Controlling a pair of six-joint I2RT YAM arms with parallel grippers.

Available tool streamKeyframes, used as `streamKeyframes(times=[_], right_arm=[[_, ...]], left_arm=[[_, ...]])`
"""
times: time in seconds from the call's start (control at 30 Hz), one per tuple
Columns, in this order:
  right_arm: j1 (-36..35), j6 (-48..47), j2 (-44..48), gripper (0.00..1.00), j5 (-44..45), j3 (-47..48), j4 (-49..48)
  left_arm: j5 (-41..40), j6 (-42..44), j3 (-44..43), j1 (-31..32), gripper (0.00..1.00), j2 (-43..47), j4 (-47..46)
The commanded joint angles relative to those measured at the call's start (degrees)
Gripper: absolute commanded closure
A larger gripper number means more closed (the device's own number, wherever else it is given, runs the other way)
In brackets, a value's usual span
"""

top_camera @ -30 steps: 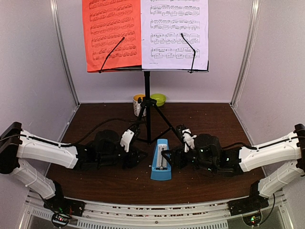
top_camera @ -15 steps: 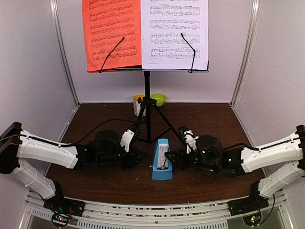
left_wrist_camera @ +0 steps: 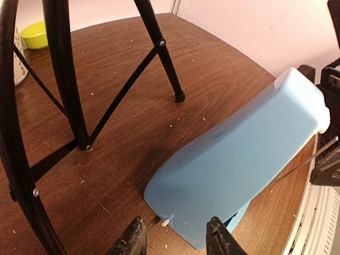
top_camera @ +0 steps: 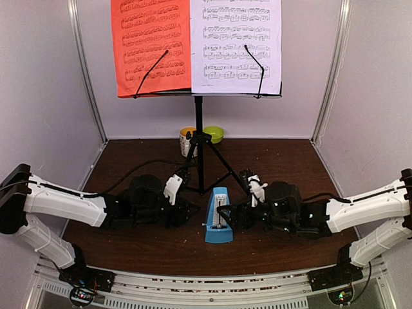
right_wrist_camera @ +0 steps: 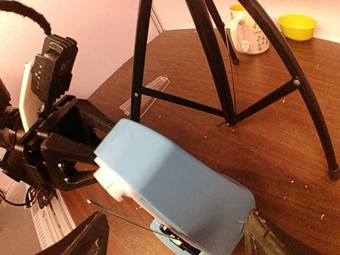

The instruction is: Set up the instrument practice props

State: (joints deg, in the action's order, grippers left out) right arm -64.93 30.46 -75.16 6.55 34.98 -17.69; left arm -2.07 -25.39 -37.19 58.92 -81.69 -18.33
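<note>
The black music stand (top_camera: 199,129) rises at the back centre with a red page (top_camera: 151,45) and a pale lilac page (top_camera: 235,45) clipped on its desk. In front of its tripod legs the light-blue metronome (top_camera: 219,224) stands upright with its thin pendulum rod (right_wrist_camera: 133,223) exposed. My right gripper (right_wrist_camera: 178,236) is open wide, a finger on each side of the metronome (right_wrist_camera: 175,186). My left gripper (left_wrist_camera: 176,240) stands partly open, just short of the metronome's base (left_wrist_camera: 234,170) and holding nothing. The clear cover (right_wrist_camera: 146,95) lies flat on the table beside a tripod leg.
A white-and-orange mug (top_camera: 187,141) and a small green bowl (top_camera: 214,134) sit behind the tripod near the back wall. Tripod legs (left_wrist_camera: 64,79) and their braces stand close to both grippers. Crumbs dot the brown table (top_camera: 283,161), which white walls enclose.
My right gripper has opened wide around the metronome. The metronome shifted slightly to the right a moment earlier. The left gripper's jaws keep the same gap.
</note>
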Motion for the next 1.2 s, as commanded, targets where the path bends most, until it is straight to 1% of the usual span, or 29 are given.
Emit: streamKeyframes(times=[0.0, 0.1, 0.27, 0.57, 0.83, 1.0, 1.17], right_arm=[[-0.85, -0.56, -0.73, 0.09, 2.36, 3.42, 0.86], [-1.24, -0.89, -1.19, 0.05, 3.85, 4.6, 2.21], [-1.33, -0.17, -0.5, 0.05, 8.23, 4.86, 5.65], [-0.05, -0.16, 6.72, 0.03, 11.81, -0.92, 10.3], [7.44, 0.37, 15.28, 0.02, 10.49, -8.87, 14.23], [11.87, -1.54, 22.65, 0.0, 7.88, -10.81, 18.01], [16.96, -4.28, 29.74, 0.0, 4.24, -10.15, 22.01]], left_arm=[[0.66, 0.78, -1.42, -0.2, 0.6, -0.05, -1.1], [0.66, 0.78, -1.24, -0.2, 0.6, -0.05, -1.17], [0.29, 0.8, -1.2, -0.23, 0.6, 0.49, -0.82], [-1.56, 1.97, -1.01, -0.34, 0.59, 3.48, 1.71], [-1.39, 1.66, 1.72, -2.64, 0.59, 7.76, 2.78], [-0.91, 1.08, 4.59, -5.58, 0.59, 12.24, 3.2], [-1.54, 1.62, 6.27, -8.44, 0.58, 17.77, 5.84]])
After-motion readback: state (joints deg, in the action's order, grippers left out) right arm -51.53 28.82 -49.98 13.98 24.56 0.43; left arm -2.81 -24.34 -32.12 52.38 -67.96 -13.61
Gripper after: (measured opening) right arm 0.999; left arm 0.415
